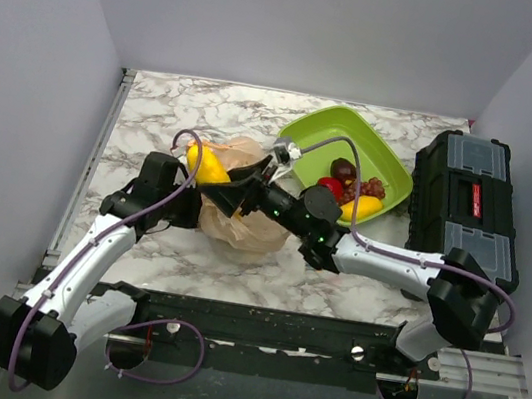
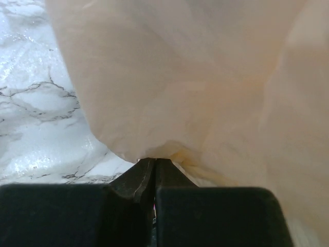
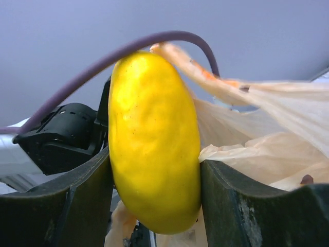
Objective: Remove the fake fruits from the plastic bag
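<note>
At the bag (image 1: 247,225) mouth, right hand (image 3: 154,167) was clamped around a yellow fruit (image 3: 154,118), likely slick, rigid, light: grip mid-body; left hand (image 2: 154,167) was pinched tight on the thin, floppy bag lying on the counter (image 1: 159,107).

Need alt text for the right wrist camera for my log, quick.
A glossy yellow fruit stands upright, clamped between the two dark fingers of the right gripper. The crinkled peach plastic bag spreads to its right, and a purple cable arcs overhead against a plain grey wall.
</note>
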`<state>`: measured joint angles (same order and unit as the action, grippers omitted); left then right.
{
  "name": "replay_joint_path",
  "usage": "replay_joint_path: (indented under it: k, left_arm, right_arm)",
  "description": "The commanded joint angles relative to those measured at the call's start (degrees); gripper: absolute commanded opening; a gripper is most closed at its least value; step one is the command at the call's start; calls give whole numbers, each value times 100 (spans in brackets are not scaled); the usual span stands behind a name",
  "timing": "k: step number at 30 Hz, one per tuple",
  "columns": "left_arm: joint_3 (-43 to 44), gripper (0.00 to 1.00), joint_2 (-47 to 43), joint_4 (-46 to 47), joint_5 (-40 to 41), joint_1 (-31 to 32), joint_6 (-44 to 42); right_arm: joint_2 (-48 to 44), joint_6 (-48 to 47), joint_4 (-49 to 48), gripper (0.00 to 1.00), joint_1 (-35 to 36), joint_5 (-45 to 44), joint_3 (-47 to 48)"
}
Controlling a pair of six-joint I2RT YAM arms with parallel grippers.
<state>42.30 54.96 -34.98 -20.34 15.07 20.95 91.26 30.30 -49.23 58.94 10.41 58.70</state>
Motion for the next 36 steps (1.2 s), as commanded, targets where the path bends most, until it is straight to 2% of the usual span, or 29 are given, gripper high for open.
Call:
replay_joint_path:
  k: [1,3,5,7,10,11,15,19,21,26,28,32,36]
  left_arm:
    - [94,0,-259,-26,211,-30,-3]
    - [94,0,-334,-22,289,-39,5]
    - [100,0,-372,-47,323,-39,6]
    - [111,0,-395,-61,376,-39,-3]
    - [77,0,-396,-20,367,-39,5]
    - [75,0,-362,-13,352,-39,6]
    - [55,0,-285,-10,458,-39,33]
    - [40,0,-109,18,333,-38,41]
    - [33,0,-28,26,264,-39,40]
    - [24,0,-8,37,163,6,135]
    - [45,0,-70,172,215,201,325]
    - [400,0,63,234,1091,1045,355]
    - [437,0,198,188,1371,1191,328]
  right_arm:
    - [-347,749,-1478,20,22,-1785,-676]
    - [-425,741,-669,20,14,-2045,-537]
    - [-396,374,323,18,15,-1934,-241]
    - [-346,8,1016,20,18,-1857,-164]
    - [-195,-227,2532,20,12,-2342,-14]
    - [-172,-341,2749,20,9,-2397,-108]
    - [-179,-519,2865,30,12,-2508,-901]
    - [-26,-556,3007,38,13,-2680,-1131]
    - [111,-554,3193,42,10,-2901,-1059]
    - [513,-588,3881,58,19,-3349,-619]
    - [602,-606,4123,69,16,-3424,-436]
    - [460,-617,4398,88,17,-3432,-262]
    - [14,-714,4902,95,15,-3145,-41]
